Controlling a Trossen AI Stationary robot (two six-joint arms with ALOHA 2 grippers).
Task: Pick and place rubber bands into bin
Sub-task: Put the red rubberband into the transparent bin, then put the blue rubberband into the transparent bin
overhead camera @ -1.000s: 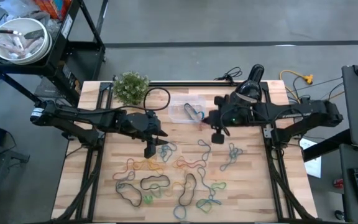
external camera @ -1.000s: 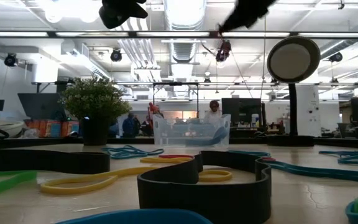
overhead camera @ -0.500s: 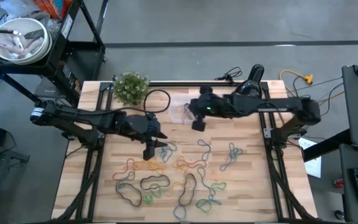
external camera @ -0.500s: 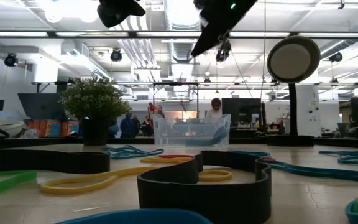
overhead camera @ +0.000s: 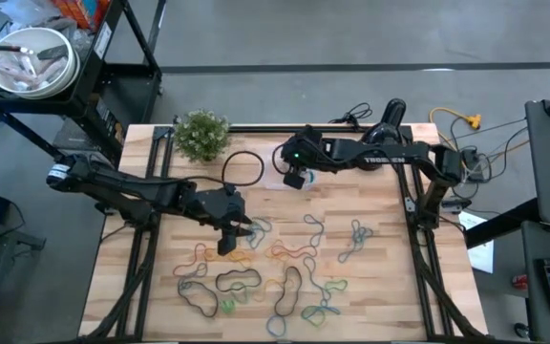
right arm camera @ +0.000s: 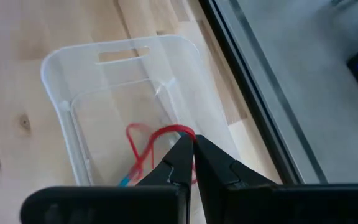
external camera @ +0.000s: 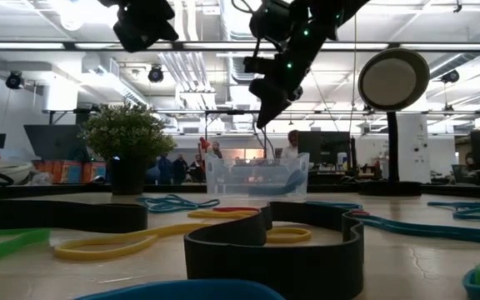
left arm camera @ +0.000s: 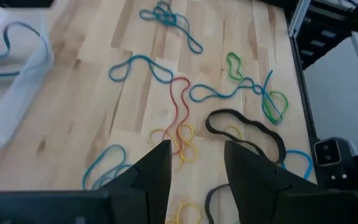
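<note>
Two dark arms seen from above, over a wooden table (overhead camera: 380, 287). Left gripper (overhead camera: 227, 239) reaching above the scattered rubber bands (overhead camera: 285, 268) on the near half of the table; right gripper (overhead camera: 296, 178) stretched over the clear bin (overhead camera: 277, 170) at the far edge, just beside a small plant (overhead camera: 201, 134). From table height: bin (external camera: 257, 177) upright in the middle distance, right gripper (external camera: 265, 112) hanging directly above it, black and yellow bands lying in the foreground. From the left wrist: fingers (left arm camera: 157, 171) apart, empty, above red, yellow and blue loops. From the right wrist: fingers (right arm camera: 182, 163) pinched together on a red rubber band (right arm camera: 151, 142) that dangles inside the bin (right arm camera: 61, 74).
</note>
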